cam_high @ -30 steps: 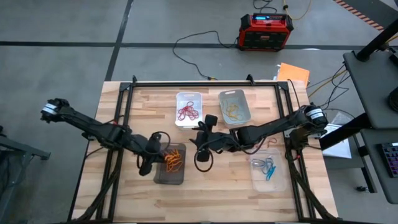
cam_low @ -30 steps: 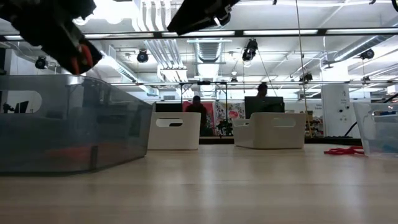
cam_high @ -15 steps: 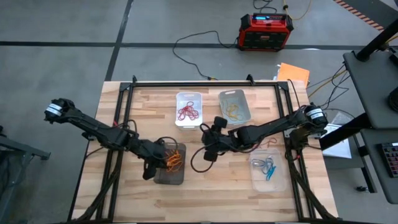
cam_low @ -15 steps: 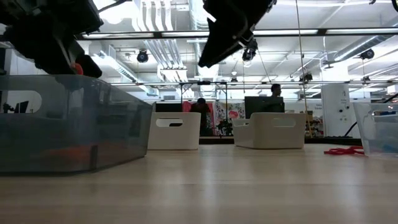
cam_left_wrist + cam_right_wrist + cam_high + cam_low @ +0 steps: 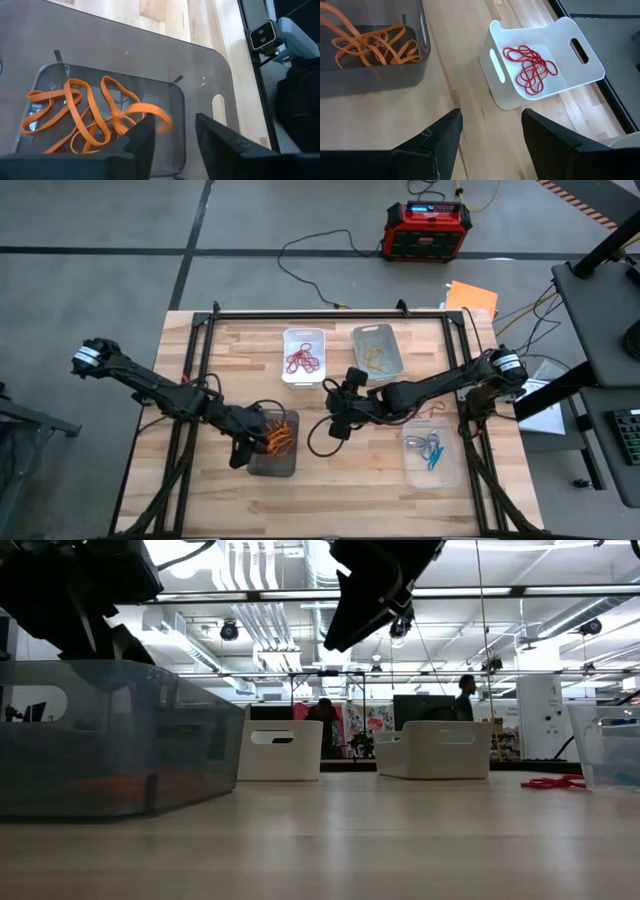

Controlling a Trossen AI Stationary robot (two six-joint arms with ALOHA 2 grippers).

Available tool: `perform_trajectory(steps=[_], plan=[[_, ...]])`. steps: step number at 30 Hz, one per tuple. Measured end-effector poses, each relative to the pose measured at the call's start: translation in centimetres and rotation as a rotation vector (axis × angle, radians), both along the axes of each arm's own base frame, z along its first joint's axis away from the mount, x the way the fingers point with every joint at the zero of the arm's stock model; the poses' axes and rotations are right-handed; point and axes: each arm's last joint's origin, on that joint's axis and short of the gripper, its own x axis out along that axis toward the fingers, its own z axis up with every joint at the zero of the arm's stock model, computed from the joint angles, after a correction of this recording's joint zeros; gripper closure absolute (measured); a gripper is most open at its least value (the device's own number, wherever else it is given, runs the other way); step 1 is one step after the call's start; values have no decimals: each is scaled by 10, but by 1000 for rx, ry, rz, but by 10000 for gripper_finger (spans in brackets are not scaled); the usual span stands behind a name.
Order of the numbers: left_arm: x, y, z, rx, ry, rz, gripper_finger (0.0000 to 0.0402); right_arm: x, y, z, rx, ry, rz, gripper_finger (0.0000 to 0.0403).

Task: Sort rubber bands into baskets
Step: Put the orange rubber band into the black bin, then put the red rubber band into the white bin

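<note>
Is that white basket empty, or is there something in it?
Not empty. The white basket stands upright on the table, and a loose tangle of red rubber bands lies on its floor; the high view shows the same red bunch inside.

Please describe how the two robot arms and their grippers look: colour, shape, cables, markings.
Both arms are dark and slender; the left arm and right arm each carry a white band near the base. Black cable loops hang near each wrist. The left gripper and right gripper have two flat dark fingers.

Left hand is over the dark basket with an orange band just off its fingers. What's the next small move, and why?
Probably lift the left hand straight up out of the dark basket. Its fingers stand apart and the orange band sits blurred just beyond them above the pile of orange bands, so it looks released.
</note>
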Motion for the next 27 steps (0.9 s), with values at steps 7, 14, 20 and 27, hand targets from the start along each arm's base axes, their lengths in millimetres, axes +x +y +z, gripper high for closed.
perform_trajectory(steps=[7, 14, 20, 27], plan=[[-1, 0, -1, 2, 11, 2, 220, -1, 0, -1, 13, 8, -14, 202], [-4, 2, -4, 18, 62, 5, 204, -7, -1, -3, 59, 48, -46, 202], [-11, 4, -3, 29, 97, 6, 204, -17, -10, -11, 243, 147, -167, 202], [-13, 7, 15, 101, -11, -8, 207, -36, -22, -19, 499, 355, -379, 202]])
